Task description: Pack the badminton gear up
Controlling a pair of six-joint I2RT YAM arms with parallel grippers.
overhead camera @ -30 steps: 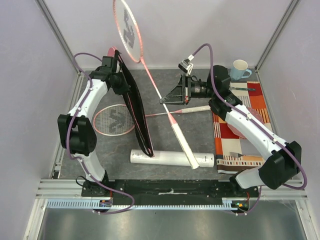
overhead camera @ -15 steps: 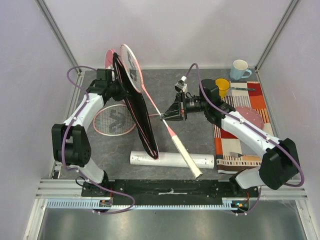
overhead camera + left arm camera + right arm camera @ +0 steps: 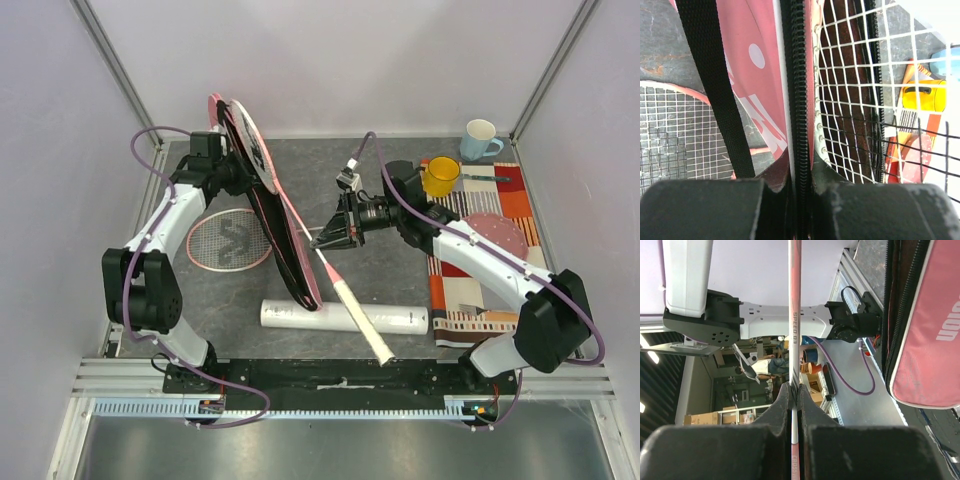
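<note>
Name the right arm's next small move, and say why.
Probably the right gripper should slide the pink-framed, white-handled racket deeper into the pink zippered racket bag: the left gripper holds its mouth open, the head is entering, shaft and handle stick out.

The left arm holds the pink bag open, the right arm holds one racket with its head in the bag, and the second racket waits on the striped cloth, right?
Not quite. The second racket lies on the grey table, left of the bag, not on the striped cloth. The top view shows it. The rest is right.
</note>
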